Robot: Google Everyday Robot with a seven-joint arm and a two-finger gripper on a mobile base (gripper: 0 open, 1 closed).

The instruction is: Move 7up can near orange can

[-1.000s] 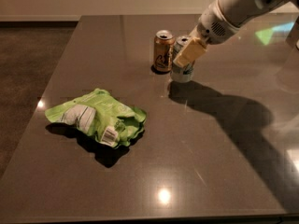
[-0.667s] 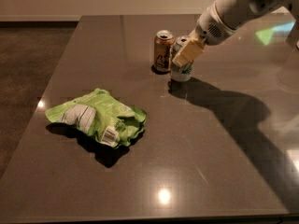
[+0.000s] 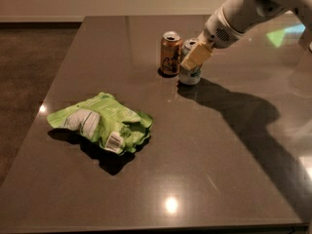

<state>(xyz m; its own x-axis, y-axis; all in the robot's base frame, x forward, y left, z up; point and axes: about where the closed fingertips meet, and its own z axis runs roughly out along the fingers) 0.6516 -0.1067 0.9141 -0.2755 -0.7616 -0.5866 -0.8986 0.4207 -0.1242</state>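
Note:
The orange can [image 3: 171, 53] stands upright on the dark table [image 3: 234, 145] at the far middle. The 7up can [image 3: 190, 73], silver-grey and green, stands just to its right, almost touching it, with its base on or just above the table. My gripper [image 3: 194, 55] reaches in from the upper right and is opening around the 7up can's upper part. A cream-coloured finger [image 3: 196, 57] covers the can's front, and the other finger is hidden behind the can.
A crumpled green chip bag [image 3: 102, 123] lies at the left middle of the table. My white arm [image 3: 243, 9] crosses the far right corner. The table's left edge borders a dark floor [image 3: 24, 67].
The gripper and the 7up can have sunk slightly, staying right beside the orange can. The orange can and chip bag have not moved.

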